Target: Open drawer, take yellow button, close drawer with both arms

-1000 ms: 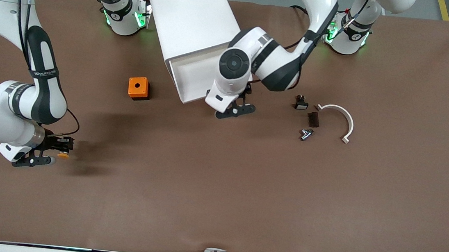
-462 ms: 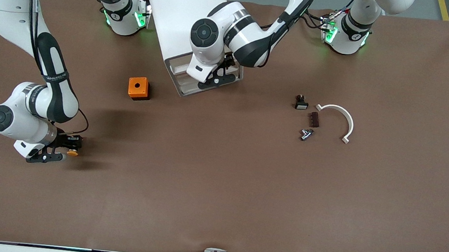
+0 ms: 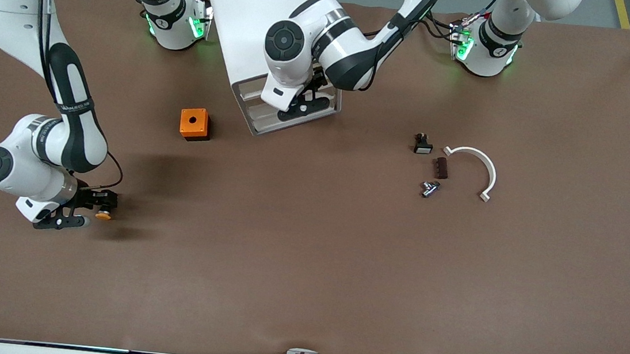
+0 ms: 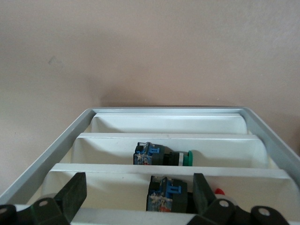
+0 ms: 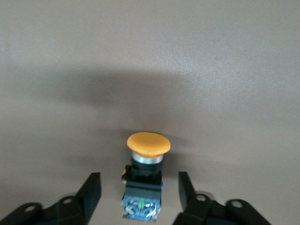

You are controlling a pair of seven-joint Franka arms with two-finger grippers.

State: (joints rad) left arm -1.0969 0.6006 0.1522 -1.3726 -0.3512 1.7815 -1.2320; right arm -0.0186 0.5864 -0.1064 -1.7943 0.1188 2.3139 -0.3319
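The button (image 5: 147, 161), with an orange-yellow cap, a black body and a blue rear end, lies on the brown table between the fingers of my right gripper (image 5: 139, 187). The fingers stand apart and do not touch it. In the front view the button (image 3: 103, 215) and my right gripper (image 3: 97, 208) are near the right arm's end of the table. My left gripper (image 3: 305, 107) is open at the front of the white cabinet (image 3: 261, 15). The top drawer (image 3: 246, 94) is pushed in, level with the two lower drawers. In the left wrist view it (image 4: 108, 187) lies between my left gripper's (image 4: 139, 197) fingers.
An orange cube with a round hole (image 3: 193, 123) stands beside the cabinet. A black part with a white face (image 3: 422, 146), a dark block (image 3: 440, 167), a silver part (image 3: 429, 188) and a white curved piece (image 3: 490, 165) lie toward the left arm's end. Green-capped (image 4: 161, 158) and red-capped (image 4: 168, 194) buttons lie in the drawers.
My left gripper has moved toward the cabinet, and the drawer that stood pulled out is now in. My right gripper has shifted a little along the table with the button.
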